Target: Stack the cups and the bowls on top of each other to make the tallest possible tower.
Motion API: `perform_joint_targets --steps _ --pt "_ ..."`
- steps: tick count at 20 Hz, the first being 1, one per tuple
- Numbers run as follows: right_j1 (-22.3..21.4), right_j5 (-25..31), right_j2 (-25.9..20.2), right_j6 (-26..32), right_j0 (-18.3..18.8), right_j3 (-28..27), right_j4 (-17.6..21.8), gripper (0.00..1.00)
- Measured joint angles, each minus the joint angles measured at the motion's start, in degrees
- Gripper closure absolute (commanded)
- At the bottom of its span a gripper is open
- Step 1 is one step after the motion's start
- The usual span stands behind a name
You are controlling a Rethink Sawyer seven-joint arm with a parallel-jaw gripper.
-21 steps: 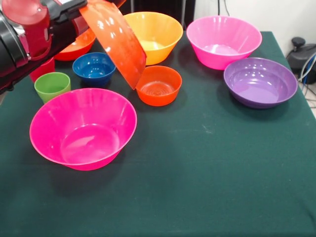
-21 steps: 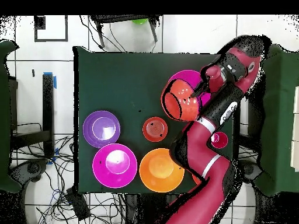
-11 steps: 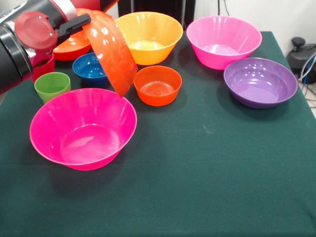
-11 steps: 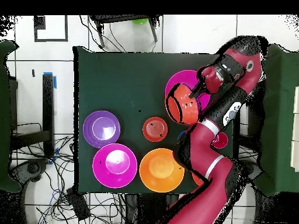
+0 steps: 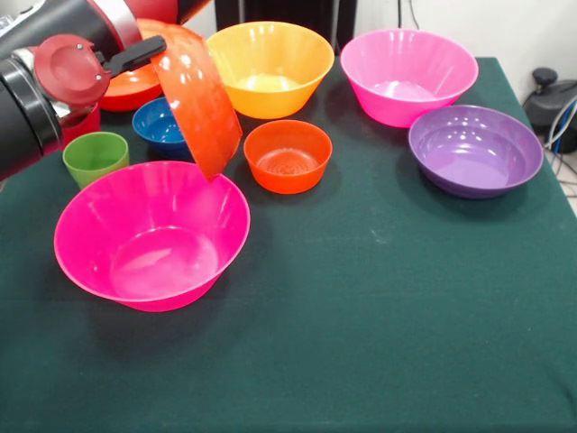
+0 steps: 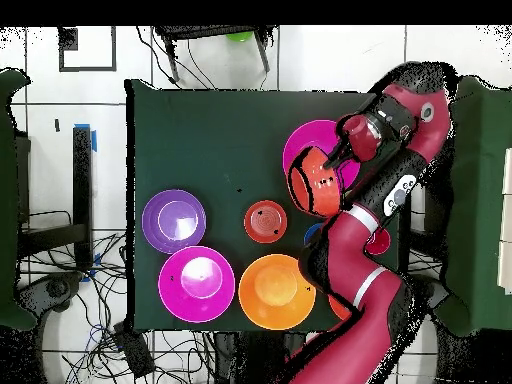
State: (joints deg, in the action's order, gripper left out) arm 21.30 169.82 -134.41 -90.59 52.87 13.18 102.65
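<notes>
Front view, red-orange bowl (image 5: 196,101) tilted, gripper (image 5: 151,47) gripping rim

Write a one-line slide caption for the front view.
Gripper carries a tilted red-orange bowl over a large magenta bowl, with other bowls and a green cup on the table.

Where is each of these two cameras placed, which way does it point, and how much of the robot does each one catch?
Front view: sits across the table, facing the bowls; only the arm's end shows, holding a tilted red-orange bowl above the near magenta bowl.
Overhead view: hangs above, looking straight down; most of the red arm shows, rising from the bottom.
Shared: both show that held bowl, the purple bowl and the green table.
</notes>
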Motion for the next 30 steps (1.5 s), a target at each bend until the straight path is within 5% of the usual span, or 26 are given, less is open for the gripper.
perform_joint_targets --steps 6,12,19,24,30 --pt "0.4 0.0 0.5 0.0 0.0 0.2 -4.8 1.0" --pt "2.1 0.0 2.8 -0.4 -0.2 1.4 -20.1 1.0" --pt "3.7 0.1 5.3 -2.2 -0.6 2.2 -31.2 1.0" --pt "4.8 0.1 7.0 -5.1 -0.6 2.4 -35.6 1.0" --pt "5.2 0.1 7.0 -6.6 -0.6 2.4 -36.0 1.0"
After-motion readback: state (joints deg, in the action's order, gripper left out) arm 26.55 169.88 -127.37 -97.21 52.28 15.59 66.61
